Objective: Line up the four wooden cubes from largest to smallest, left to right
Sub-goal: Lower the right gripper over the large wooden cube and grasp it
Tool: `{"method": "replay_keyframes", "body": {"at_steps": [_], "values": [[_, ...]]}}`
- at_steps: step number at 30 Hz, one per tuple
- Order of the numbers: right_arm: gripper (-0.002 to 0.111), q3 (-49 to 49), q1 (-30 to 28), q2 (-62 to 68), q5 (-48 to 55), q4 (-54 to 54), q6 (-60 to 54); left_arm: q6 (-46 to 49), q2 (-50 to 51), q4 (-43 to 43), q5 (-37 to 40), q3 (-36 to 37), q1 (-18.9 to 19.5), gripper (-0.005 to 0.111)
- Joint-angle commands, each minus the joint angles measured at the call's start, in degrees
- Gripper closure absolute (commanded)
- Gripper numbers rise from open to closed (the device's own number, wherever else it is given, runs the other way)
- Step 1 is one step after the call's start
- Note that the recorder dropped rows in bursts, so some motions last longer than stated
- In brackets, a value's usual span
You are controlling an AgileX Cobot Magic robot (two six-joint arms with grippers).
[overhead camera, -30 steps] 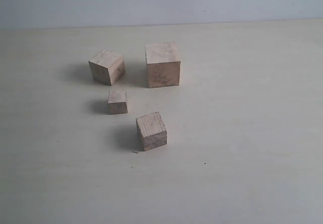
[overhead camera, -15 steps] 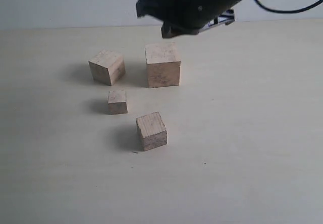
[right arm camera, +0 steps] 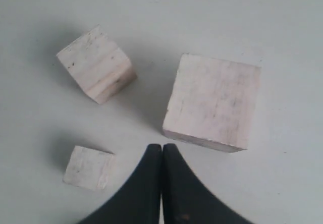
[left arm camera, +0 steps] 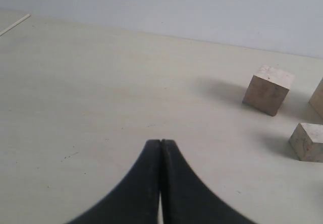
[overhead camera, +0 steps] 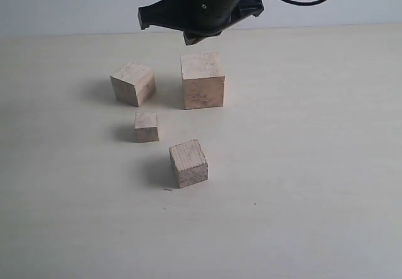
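Note:
Four pale wooden cubes stand on the table. The largest cube is at the back, with the second-largest cube to its left. The smallest cube sits in front of those, and the third cube is nearest. My right gripper hangs high above the back cubes, shut and empty. Its wrist view shows the gripper over the largest, second-largest and smallest. My left gripper is shut and empty, high above the table, well apart from the second-largest and smallest.
A pale wall rises behind the table's far edge. In the left wrist view a thin pale strip lies at the table's far corner. The left arm does not show in the exterior view.
The right arm came in from the upper right and moved left above the back cubes. No cube has moved.

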Motion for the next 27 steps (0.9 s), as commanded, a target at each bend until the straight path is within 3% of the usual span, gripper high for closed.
{"method": "replay_keyframes", "body": {"at_steps": [1,5,8,13,14,27], "values": [[0.108,-6.3,0.1,4.5,7.7,-5.3,5.0,0.0,-0.3,0.0,-0.3,0.1,-0.3,0.107],[0.096,-7.7,0.1,7.1,8.5,-4.7,4.6,0.0,-0.3,0.0,-0.3,0.1,-0.3,0.107],[0.074,-7.7,0.1,8.0,7.3,-4.8,1.3,0.0,-0.3,0.0,-0.3,0.1,-0.3,0.107],[0.008,-7.7,0.0,8.1,1.5,-5.1,-2.4,0.0,-0.3,0.0,-0.3,0.1,-0.3,0.107],[0.003,-7.7,0.0,8.3,0.0,-5.2,-2.1,0.0,-0.3,0.0,-0.3,0.1,-0.3,0.107],[0.004,-7.7,-2.3,13.0,0.2,-9.5,10.7,0.0,-0.3,0.0,-0.3,0.1,-0.3,0.107]]}}
